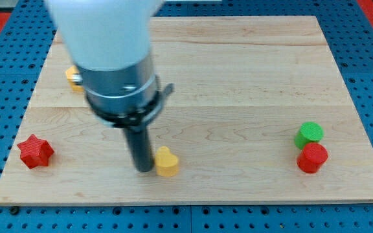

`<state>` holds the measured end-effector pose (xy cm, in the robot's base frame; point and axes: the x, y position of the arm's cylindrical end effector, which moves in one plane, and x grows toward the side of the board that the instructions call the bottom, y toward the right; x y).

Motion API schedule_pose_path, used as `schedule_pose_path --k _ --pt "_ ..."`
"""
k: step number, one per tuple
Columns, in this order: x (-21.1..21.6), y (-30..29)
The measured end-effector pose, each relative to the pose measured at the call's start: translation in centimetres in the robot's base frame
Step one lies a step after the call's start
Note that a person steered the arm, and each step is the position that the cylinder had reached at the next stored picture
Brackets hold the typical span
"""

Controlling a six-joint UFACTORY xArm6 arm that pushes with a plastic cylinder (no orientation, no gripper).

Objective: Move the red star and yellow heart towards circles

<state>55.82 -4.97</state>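
Showing, from the view's left: the red star (35, 151) near the left edge of the wooden counter (238, 77); a yellow block (73, 76), partly hidden behind the arm; my tip (144, 169), a bare rod with no claw, holding nothing. The tip stands just left of the yellow heart (167, 162), apparently touching it. The green circle (310, 134) and red circle (312, 158) lie close together at the right, so a rightward push appears to be what the heart needs. The arm stands upright over the counter's left half.
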Motion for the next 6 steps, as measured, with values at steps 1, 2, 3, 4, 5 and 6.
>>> schedule_pose_path --k 1,2,3,4,5,6 --pt "-3.4 8.5" --pt "-2.2 9.1" --pt "-0.2 4.7" --pt "1.6 8.4" --pt "-1.7 15.1" --pt "1.2 9.0"
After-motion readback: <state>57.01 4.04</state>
